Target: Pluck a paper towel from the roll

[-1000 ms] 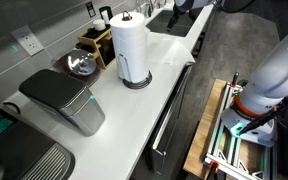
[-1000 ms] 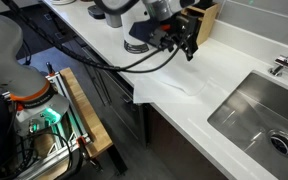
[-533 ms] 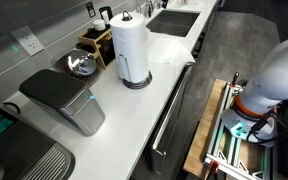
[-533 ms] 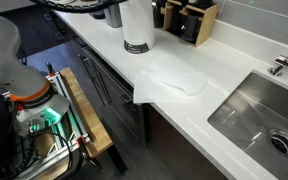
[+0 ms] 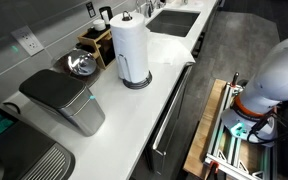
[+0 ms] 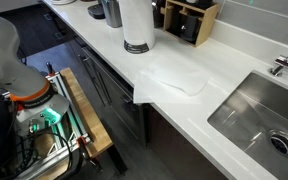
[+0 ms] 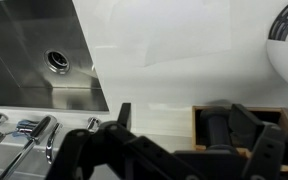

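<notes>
since a second ago the gripper (image 7: 179, 128) has gone from above the counter beside the wooden shelf; it is no longer showing in either exterior view. only the wrist view is catching it now, at the bottom edge, its dark fingers (image 7: 124, 112) standing well apart with nothing between them. beneath it that view is showing the white counter (image 7: 164, 60), the steel sink (image 7: 39, 50) with its drain to one side, and the wooden shelf (image 7: 246, 125) near the lower corner. whether the sheet is showing there i cannot tell, white on white.

in an exterior view the paper towel (image 6: 170, 78) is lying flat and loose on the counter (image 6: 224, 70), apart from the roll (image 6: 136, 20), with one corner hanging over the front edge. from the opposite angle the paper towel (image 5: 192, 52) is showing on the counter beside the roll. the roll (image 5: 131, 45) is standing upright on its dark round base (image 5: 137, 82) in both exterior views. a grey appliance (image 5: 64, 100) is sitting further along the counter, seen from both sides.
</notes>
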